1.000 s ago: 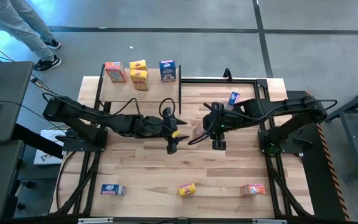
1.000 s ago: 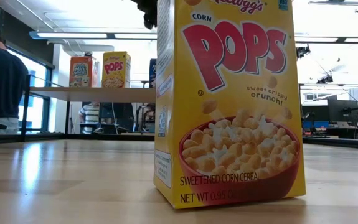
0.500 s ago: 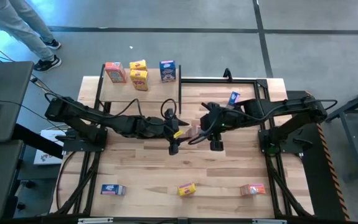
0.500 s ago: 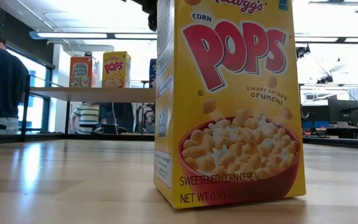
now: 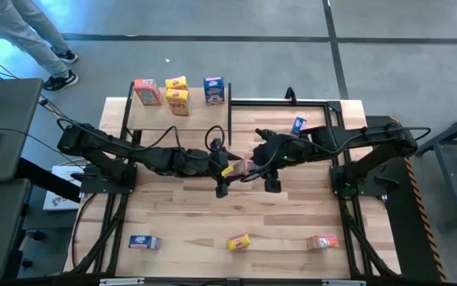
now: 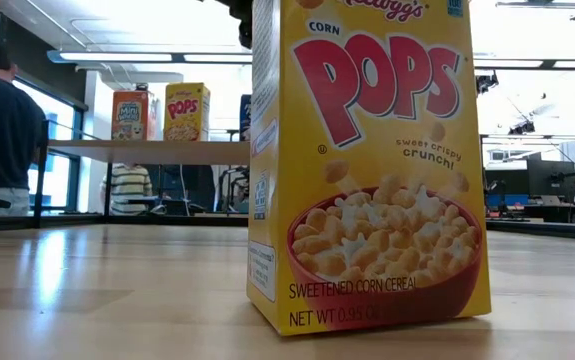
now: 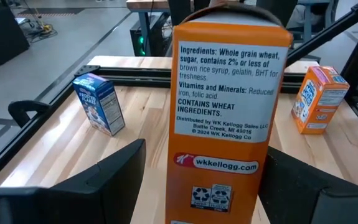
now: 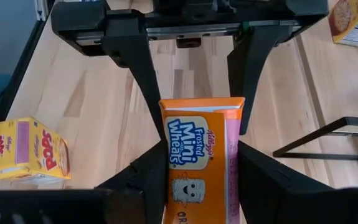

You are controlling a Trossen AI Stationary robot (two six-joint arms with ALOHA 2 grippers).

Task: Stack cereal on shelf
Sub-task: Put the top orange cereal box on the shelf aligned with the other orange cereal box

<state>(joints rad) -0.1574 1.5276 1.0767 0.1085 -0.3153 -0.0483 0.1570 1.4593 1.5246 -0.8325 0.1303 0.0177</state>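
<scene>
My right gripper (image 5: 253,165) is shut on an orange-red cereal box (image 8: 197,155) above the table's middle. My left gripper (image 5: 230,169) is open and faces it. Its fingers (image 7: 113,177) stand on either side of the box's free end (image 7: 225,106), and I cannot tell whether they touch it. The shelf (image 5: 156,114) at the far left carries an orange-red box (image 5: 146,91), two yellow boxes (image 5: 178,94) and a blue box (image 5: 214,90), all standing on the board. My right gripper pinches the orange-red box between its two fingers by the two broad faces (image 8: 168,180), at the end nearest the gripper. The fingers come from the table's right and lie along the box. The box is clear of the table, its free end (image 8: 200,102) toward my left gripper.
A blue box (image 5: 298,125) stands on the table at the far right. A blue (image 5: 143,242), a yellow (image 5: 238,241) and an orange-red box (image 5: 322,241) lie along the near edge. The yellow box (image 6: 367,160) fills the low view. People are beyond the table.
My right gripper has gone toward the table's left with the orange-red box. The box's free end now lies between my left gripper's open fingers. The box stays clear of the table.
</scene>
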